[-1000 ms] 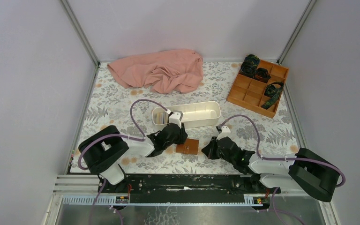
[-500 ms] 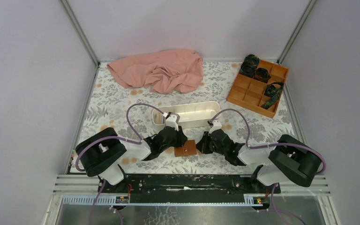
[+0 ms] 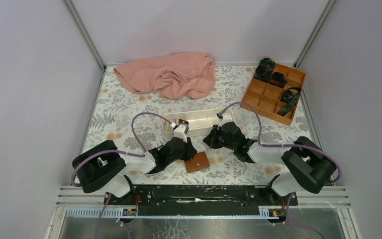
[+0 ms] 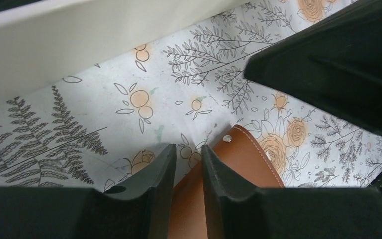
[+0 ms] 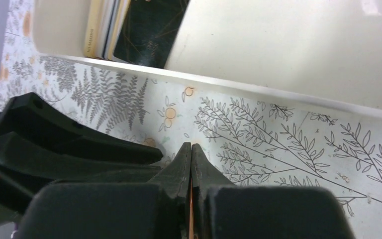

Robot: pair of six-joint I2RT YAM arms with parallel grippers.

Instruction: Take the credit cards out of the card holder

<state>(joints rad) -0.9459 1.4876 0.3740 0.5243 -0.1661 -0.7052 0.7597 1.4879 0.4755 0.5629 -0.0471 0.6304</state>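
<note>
- Card holder (image 3: 197,162) lies on the tabletop (image 3: 124,107) near the white tray (image 5: 278,45).
- Credit cards (image 5: 129,25) stand inside the tray.
- Left end effector (image 4: 187,149) is at the holder's edge; I cannot tell if it grips.
- Right end effector (image 5: 191,147) is clenched.

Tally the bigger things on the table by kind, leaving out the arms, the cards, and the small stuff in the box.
Card holder: 1
White tray: 1
Orange compartment box: 1
Pink cloth: 1
Total: 4
</note>
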